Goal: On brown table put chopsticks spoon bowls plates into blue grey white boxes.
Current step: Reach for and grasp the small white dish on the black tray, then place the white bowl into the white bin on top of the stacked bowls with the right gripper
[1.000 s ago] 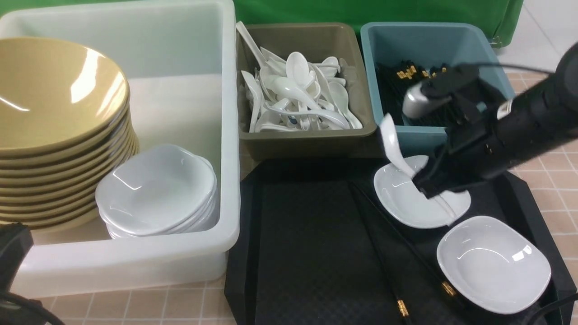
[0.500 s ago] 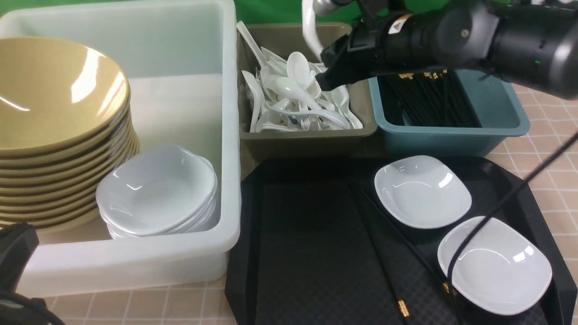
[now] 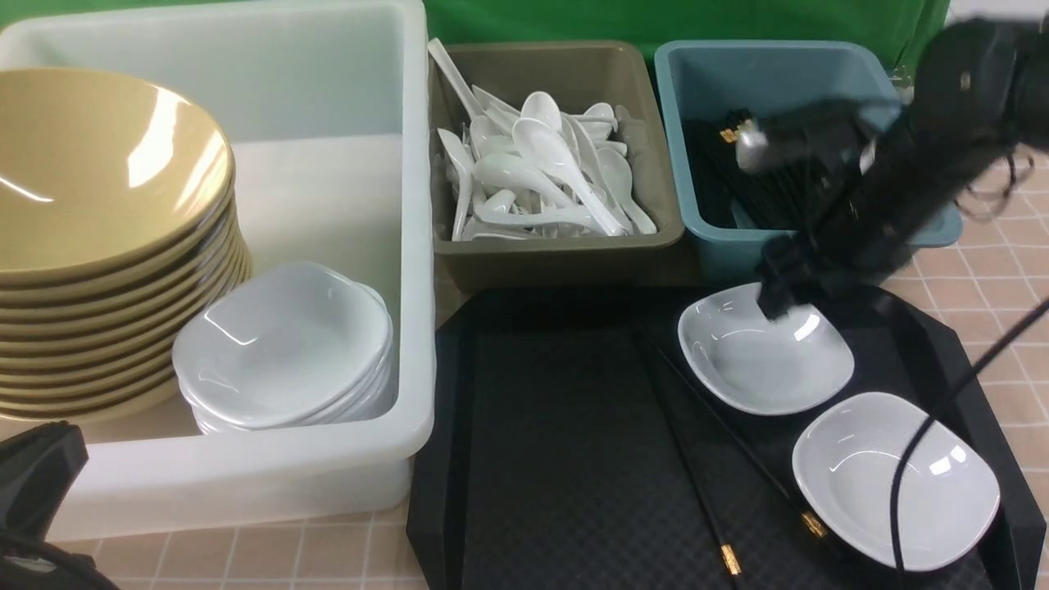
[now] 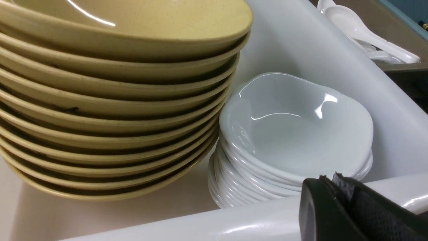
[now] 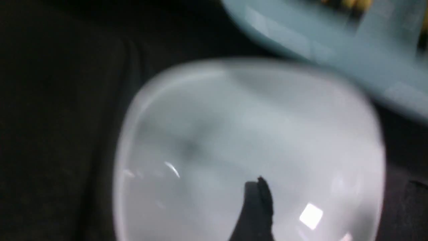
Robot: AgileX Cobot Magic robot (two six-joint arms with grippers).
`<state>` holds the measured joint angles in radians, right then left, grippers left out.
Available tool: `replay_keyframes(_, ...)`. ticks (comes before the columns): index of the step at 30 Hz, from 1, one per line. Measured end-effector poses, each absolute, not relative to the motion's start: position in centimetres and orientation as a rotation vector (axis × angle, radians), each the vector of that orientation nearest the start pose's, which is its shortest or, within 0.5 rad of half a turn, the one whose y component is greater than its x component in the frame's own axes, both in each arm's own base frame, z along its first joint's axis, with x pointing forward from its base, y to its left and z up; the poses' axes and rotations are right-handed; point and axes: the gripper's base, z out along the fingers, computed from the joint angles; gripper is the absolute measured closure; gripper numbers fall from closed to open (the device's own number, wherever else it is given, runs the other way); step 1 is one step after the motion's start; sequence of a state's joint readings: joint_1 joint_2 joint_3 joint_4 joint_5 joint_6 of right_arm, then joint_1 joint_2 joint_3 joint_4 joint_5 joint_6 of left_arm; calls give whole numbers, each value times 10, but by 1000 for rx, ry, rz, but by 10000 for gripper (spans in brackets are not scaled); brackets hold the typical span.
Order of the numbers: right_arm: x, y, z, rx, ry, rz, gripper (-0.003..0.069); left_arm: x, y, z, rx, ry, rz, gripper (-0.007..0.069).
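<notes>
A: Largest holders?
B: Translucent white box (image 3: 414,246): bowls (image 3: 98,180), stacked plates (image 3: 279,344). Then black tray (image 3: 557,459): two plates (image 3: 762,360) (image 3: 893,483), one chopstick pair (image 3: 690,463).
A: Smaller?
B: Olive grey box (image 3: 557,250): spoons (image 3: 533,164). Teal blue box (image 3: 770,74): chopsticks (image 3: 725,184). All on the tabletop (image 3: 246,557).
A: Jaws?
B: Left gripper (image 4: 331,179): together, at the white box rim. Right gripper (image 3: 778,299): blurred over the farther plate, open.

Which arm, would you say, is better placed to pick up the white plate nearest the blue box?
Right: the right end effector hovers over that plate on the black tray; the left end effector sits shut by the white box.
</notes>
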<state>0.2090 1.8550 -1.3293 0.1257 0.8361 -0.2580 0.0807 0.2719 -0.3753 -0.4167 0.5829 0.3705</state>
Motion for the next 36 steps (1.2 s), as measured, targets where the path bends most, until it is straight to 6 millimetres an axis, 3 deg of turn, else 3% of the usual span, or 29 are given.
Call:
replay_keyframes(4, 359, 83, 183, -547, 2785, 118, 104, 65, -15, 275, 86, 1911, -153, 623)
replay_keyframes(11, 361, 83, 181, -511, 2758, 117, 105, 66, -15, 275, 81, 1899, -148, 623)
replay_keyframes(14, 361, 83, 181, -499, 2762, 124, 139, 66, -14, 275, 78, 1893, -145, 623)
replay_keyframes(16, 360, 84, 179, -492, 2781, 138, 253, 66, -14, 276, 75, 1884, -142, 623)
replay_keyframes(17, 359, 84, 179, -491, 2784, 140, 277, 66, -14, 276, 75, 1884, -142, 623)
replay_keyframes(18, 358, 84, 179, -492, 2799, 145, 368, 67, -14, 277, 74, 1880, -141, 623)
replay_keyframes(19, 358, 84, 178, -488, 2803, 150, 394, 67, -14, 277, 74, 1880, -141, 623)
replay_keyframes(20, 358, 85, 180, -465, 2804, 173, 475, 67, -14, 277, 74, 1880, -141, 623)
replay_keyframes(28, 343, 90, 212, -496, 2771, 281, 547, 67, -14, 277, 74, 1880, -141, 623)
replay_keyframes(36, 311, 99, 287, -549, 2532, 508, 572, 67, -14, 277, 74, 1880, -141, 623)
